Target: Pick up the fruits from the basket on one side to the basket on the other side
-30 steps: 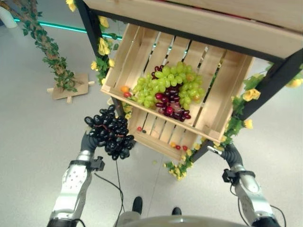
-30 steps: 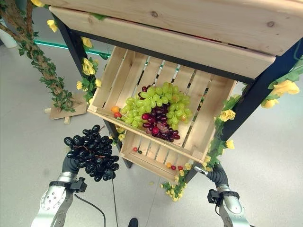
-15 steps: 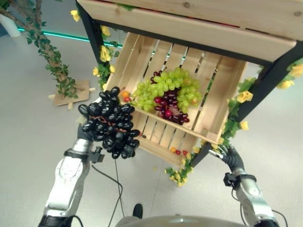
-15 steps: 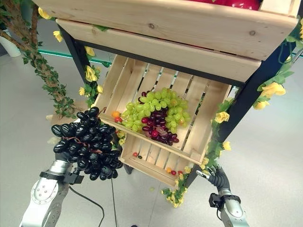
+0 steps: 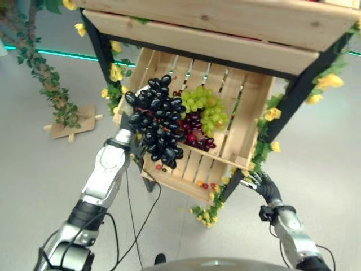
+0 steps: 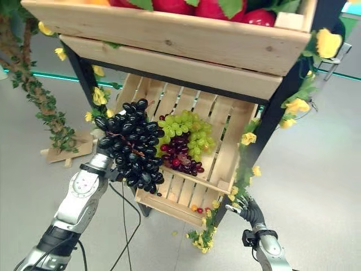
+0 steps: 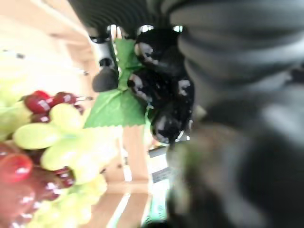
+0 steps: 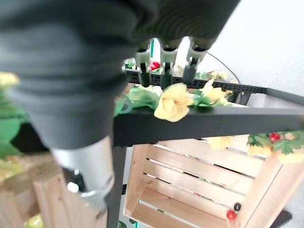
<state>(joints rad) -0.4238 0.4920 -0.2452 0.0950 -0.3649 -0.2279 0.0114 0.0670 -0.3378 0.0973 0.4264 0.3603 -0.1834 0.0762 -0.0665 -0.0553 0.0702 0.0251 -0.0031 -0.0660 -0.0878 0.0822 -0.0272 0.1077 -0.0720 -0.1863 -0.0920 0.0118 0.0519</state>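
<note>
Black grapes, a big glossy bunch of them, hang from the robot's left hand, whose fingers are curled round the top of the bunch; in the wrist view a few dark berries and a green leaf sit right against the palm. The bunch is held up in the air just in front of the slatted wooden crate on the middle shelf, over its near left corner, not yet resting on anything. Inside that crate lie green grapes and red grapes in a heap. A lower crate beneath holds a few small loose berries. The right hand hangs low beside the black stand leg, its fingers straight and loose, holding nothing. From where I stand, one bunch is in transit and looks close to being set down in the crate. What else needs moving I cannot judge.
</note>
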